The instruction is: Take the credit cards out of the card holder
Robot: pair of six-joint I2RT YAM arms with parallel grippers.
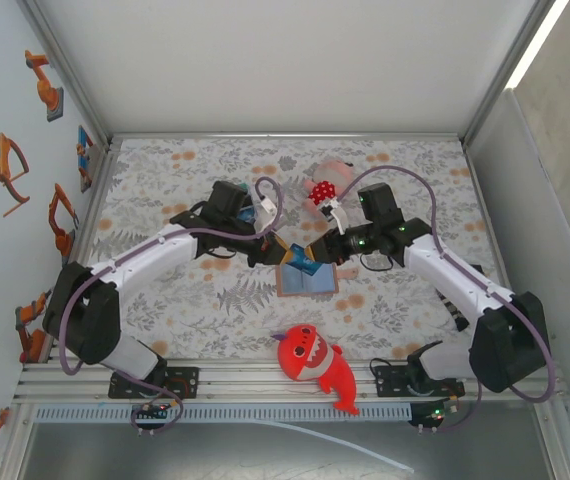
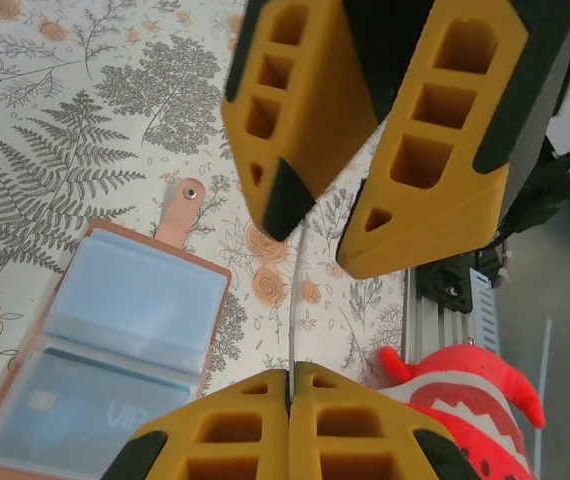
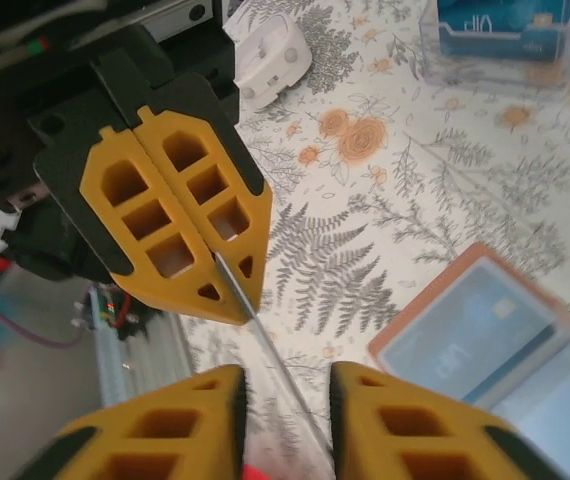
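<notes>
The tan card holder lies open on the floral cloth, its blue-grey pockets up. One credit card still sits in a pocket. Just above the holder's far edge, my left gripper is shut on another credit card, which I see edge-on as a thin line. My right gripper faces it tip to tip. Its jaws stand apart around the card's other end, with a gap on one side only.
A red plush shark lies near the front rail, below the holder. A red white-dotted toy and a clear box holding teal cards sit behind the grippers. A white part sits on the left arm's wrist.
</notes>
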